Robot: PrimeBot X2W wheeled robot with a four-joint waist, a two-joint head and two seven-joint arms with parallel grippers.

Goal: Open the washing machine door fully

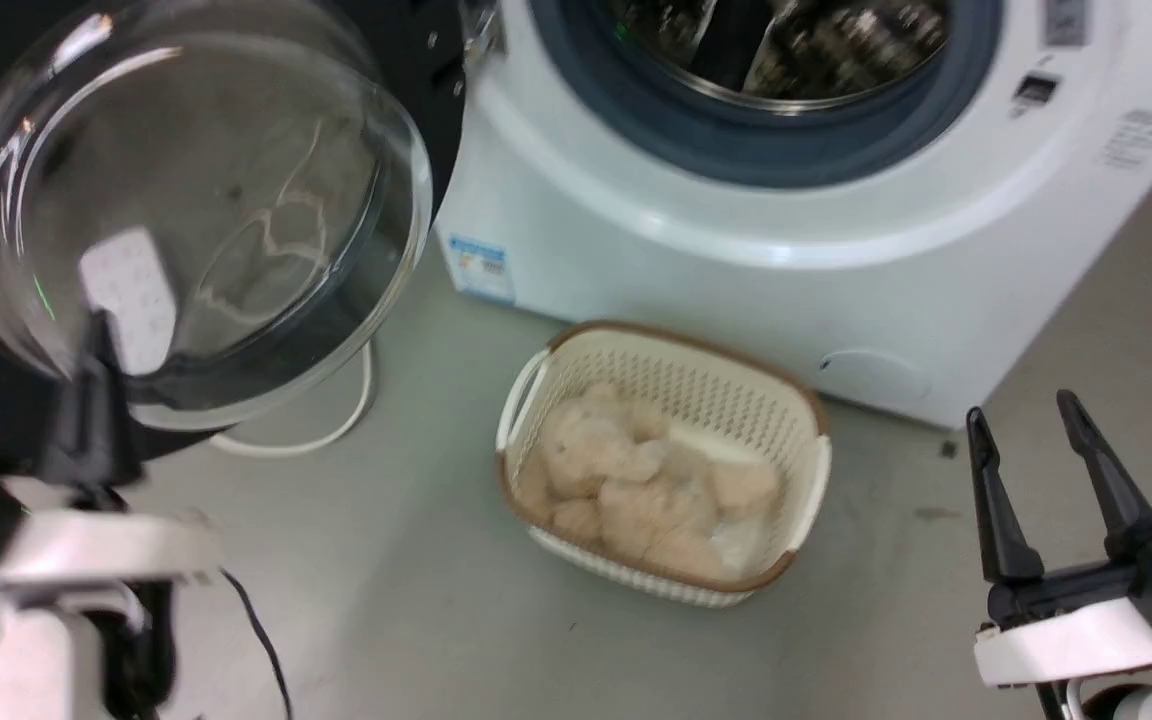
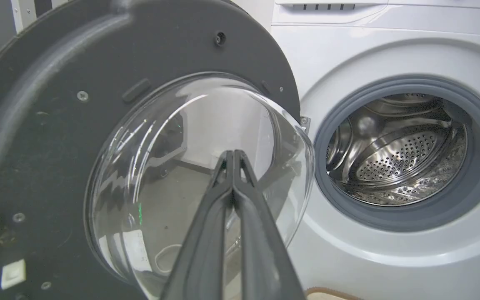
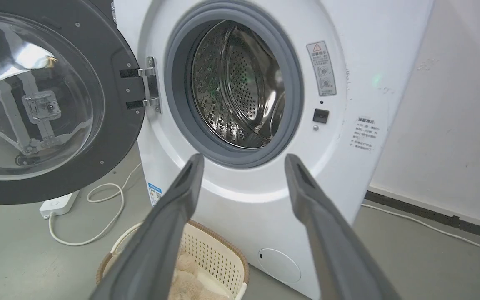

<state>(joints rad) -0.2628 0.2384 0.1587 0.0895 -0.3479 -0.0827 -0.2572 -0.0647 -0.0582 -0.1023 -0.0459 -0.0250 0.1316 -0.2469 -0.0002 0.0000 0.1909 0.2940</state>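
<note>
**Door Stands Wide, Left Claw at the Glass**

A grey floor [image 1: 416, 560] runs up to a pale wall [image 3: 452, 104], and the white washer [image 1: 736, 290] sits square against it with its steel drum [image 3: 240, 83] bare to the room. The door [image 2: 56, 125] hangs off the washer's left side on a metal hinge [image 3: 150, 85]. It is swung well clear of the opening, with its dark inner face and bulging glass turned outward. I'd say there is little swing left in it, if any.

It looks a stiff, weighty thing that moves only about that hinge. The glass bowl is slick and would not take a knock kindly. The dark rim on the side away from the hinge seems the better place to push, where a flat finger gets purchase and leverage.

A basket [image 1: 796, 400] with a beige plush toy sits on the floor in front of the washer.

The left claw [image 2: 232, 155] is pinched tight with nothing in it. Its tips point at the middle of the glass bowl, very close, though I cannot tell whether they touch. The right claw [image 1: 1021, 410] is spread wide and empty. It hangs well apart from the door, off to the washer's right and aimed at the drum.
</note>
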